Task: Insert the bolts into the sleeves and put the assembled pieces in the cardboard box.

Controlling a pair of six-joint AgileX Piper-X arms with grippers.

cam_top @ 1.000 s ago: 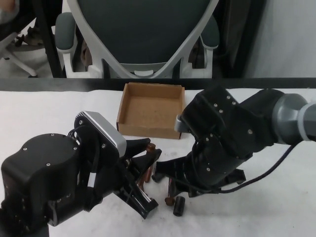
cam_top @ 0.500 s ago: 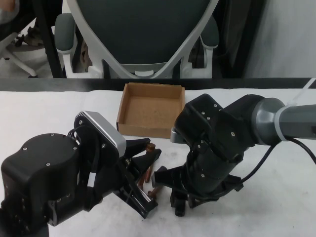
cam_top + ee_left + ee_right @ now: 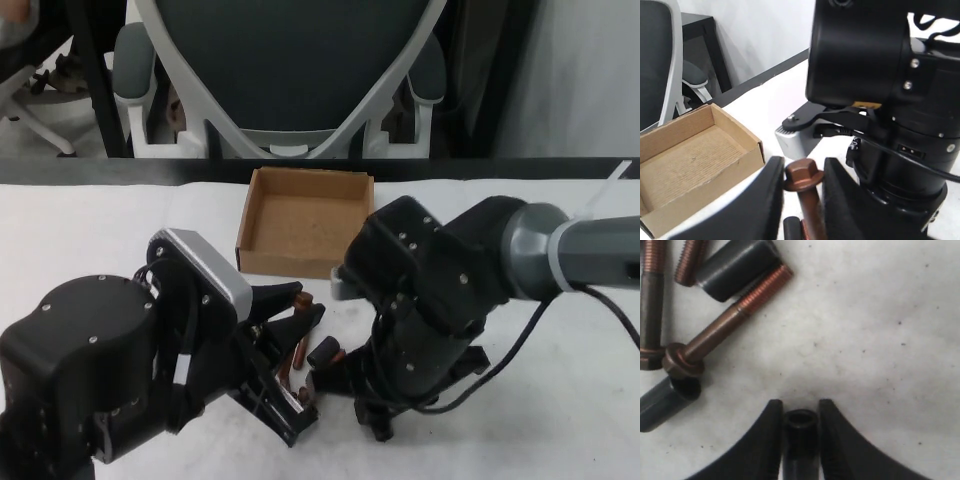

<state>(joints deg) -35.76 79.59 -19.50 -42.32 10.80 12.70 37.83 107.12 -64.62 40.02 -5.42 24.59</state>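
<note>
1. High view: you have the cardboard box (image 3: 290, 262) at the far middle of the white bench (image 3: 80, 220), open side up. Your left arm (image 3: 90, 380) sits near left. Your right arm (image 3: 440, 290) is just right of it, bent down over the bench. Between the two arms, nearer than the box, lie copper bolts (image 3: 298, 357) and a dark sleeve (image 3: 322, 351). Your left gripper (image 3: 305, 303) points right, toward your right arm, and your right gripper (image 3: 378, 428) hangs low over the bench under its arm.

2. Left wrist view: your left gripper (image 3: 803, 172) is clenched on the held bolt (image 3: 805, 182). Its fingers pinch the shank just under the hex head, which pokes out past the fingertips. The cardboard box (image 3: 705, 192) lies just beyond, and your right arm's black housing (image 3: 880, 100) stands close by.

3. Right wrist view: your right gripper (image 3: 800, 412) is grasping the held sleeve (image 3: 800, 432) lengthwise, with its open bore at the fingertips. Beyond it on the bench a flanged bolt (image 3: 725, 325) lies with its head against the mouth of a loose sleeve (image 3: 665, 402). A second sleeve (image 3: 737, 267) sits by that bolt's threaded end. Two more bolts (image 3: 651, 300) lie alongside.
</note>
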